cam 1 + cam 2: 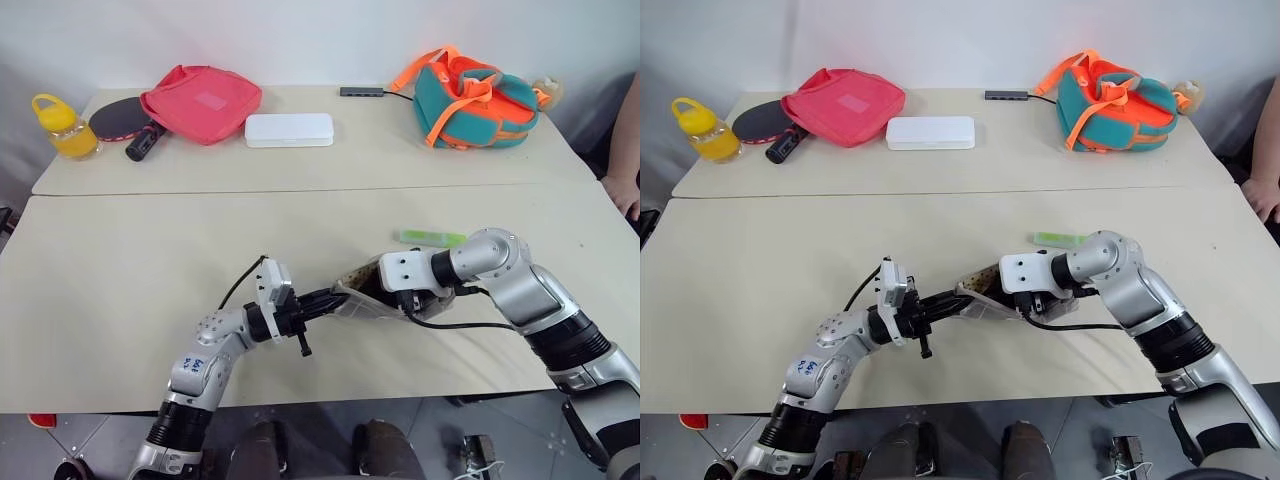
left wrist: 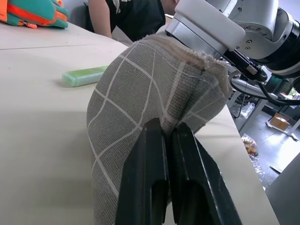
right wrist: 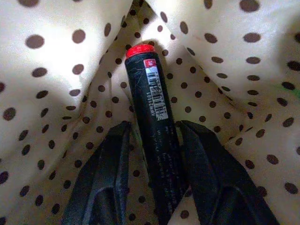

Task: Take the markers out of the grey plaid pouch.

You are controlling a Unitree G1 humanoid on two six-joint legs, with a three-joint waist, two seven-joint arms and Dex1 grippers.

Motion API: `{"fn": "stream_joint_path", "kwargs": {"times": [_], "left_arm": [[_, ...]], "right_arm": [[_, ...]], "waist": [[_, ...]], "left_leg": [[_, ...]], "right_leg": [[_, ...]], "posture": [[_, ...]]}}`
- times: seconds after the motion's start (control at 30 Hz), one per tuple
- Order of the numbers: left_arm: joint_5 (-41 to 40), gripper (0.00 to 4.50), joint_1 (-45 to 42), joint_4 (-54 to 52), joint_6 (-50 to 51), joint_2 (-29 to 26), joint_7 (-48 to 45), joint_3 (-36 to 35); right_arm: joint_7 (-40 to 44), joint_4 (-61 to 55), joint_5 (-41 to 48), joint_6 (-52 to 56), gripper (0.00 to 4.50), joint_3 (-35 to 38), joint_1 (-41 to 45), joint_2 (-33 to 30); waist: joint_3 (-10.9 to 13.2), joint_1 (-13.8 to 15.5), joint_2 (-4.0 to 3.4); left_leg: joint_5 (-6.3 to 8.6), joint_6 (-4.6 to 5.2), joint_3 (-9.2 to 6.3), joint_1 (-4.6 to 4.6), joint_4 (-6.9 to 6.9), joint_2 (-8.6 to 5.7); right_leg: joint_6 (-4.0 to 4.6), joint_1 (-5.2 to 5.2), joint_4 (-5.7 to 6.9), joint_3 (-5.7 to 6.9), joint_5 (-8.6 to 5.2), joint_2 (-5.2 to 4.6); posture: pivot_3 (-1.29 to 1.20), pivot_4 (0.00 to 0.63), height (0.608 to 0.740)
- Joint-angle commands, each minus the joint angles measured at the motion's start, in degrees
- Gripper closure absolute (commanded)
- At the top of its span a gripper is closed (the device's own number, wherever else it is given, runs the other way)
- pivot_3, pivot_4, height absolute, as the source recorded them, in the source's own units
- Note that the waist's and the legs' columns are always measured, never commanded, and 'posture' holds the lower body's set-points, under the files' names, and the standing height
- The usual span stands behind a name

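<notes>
Fabric first: the grey plaid pouch [image 2: 140, 103], woven grey with thin white grid lines, sits near the front edge of the near table [image 1: 120, 300], held up between the two arms. Its lining is cream with brown dots, seen from the right wrist view.

Counting from the left along the far table: one yellow bottle [image 1: 62, 125], one paddle [image 1: 125, 122], one pink-red bag [image 1: 203, 100], one white box [image 1: 289, 129], one small hub [image 1: 362, 92], one teal-and-orange backpack [image 1: 470, 100]. Two markers: one pale green marker [image 1: 432, 238] lying loose on the near table just behind the right arm, and one dark marker with a red end [image 3: 152, 108] inside the pouch.

On the left, the left gripper [image 2: 168, 136] reaches in roughly level and is pinched tight on a fold of the pouch's end. On the right, the right gripper [image 3: 152, 140] angles downward into the pouch mouth, wrist bent inward, its fingers [image 3: 112, 159] narrow and straddling the dark marker, close on each side. Whether they press it, one cannot tell. A person's hand [image 1: 625, 190] rests at the table's right edge.
</notes>
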State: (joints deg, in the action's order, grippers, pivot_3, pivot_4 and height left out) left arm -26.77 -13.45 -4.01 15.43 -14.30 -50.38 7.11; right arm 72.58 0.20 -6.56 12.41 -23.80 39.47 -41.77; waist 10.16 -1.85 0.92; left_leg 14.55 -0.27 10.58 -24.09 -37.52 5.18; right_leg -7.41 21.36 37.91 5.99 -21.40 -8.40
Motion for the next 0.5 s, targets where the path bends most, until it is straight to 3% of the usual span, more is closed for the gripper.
{"fn": "stream_joint_path", "kwargs": {"times": [0.03,0.1,0.33,0.5], "left_arm": [[0.2,4.50,0.0,-1.1,-0.9,-0.1,0.3,-0.4],[0.0,4.50,-0.1,-1.2,-0.7,-0.2,0.3,-0.6],[-0.1,4.50,-0.2,-1.2,-0.7,-0.3,0.3,-0.7],[0.0,4.50,-0.5,-1.2,-0.7,-0.3,0.5,-0.8]], "right_arm": [[1.1,1.4,-2.4,0.4,3.65,-2.3,-1.7,-0.7],[0.8,1.7,-2.8,-0.2,3.94,-2.0,-1.6,-1.0],[0.0,1.3,-2.8,-1.0,3.94,-0.8,-0.3,-0.7],[1.4,-3.1,2.2,2.7,3.94,3.8,0.9,-1.4]], "waist": [[0.0,-0.1,0.00],[0.0,0.0,0.00],[0.0,0.0,0.01],[0.0,0.0,0.01]], "left_leg": [[0.00,0.00,0.00,0.00,0.00,0.00],[0.00,0.00,0.00,0.01,-0.01,0.00],[0.00,0.00,-0.01,0.01,-0.06,0.01],[0.00,0.01,-0.01,-0.02,-0.07,0.01]], "right_leg": [[0.00,0.00,0.00,0.00,0.00,0.00],[0.00,-0.01,0.00,0.00,0.00,0.00],[0.00,-0.04,0.00,0.00,0.00,0.00],[0.00,-0.01,0.01,-0.01,0.00,0.00]], "posture": [[0.00,0.150,0.740],[0.00,0.150,0.740],[0.00,0.150,0.740],[0.00,0.150,0.740]]}}
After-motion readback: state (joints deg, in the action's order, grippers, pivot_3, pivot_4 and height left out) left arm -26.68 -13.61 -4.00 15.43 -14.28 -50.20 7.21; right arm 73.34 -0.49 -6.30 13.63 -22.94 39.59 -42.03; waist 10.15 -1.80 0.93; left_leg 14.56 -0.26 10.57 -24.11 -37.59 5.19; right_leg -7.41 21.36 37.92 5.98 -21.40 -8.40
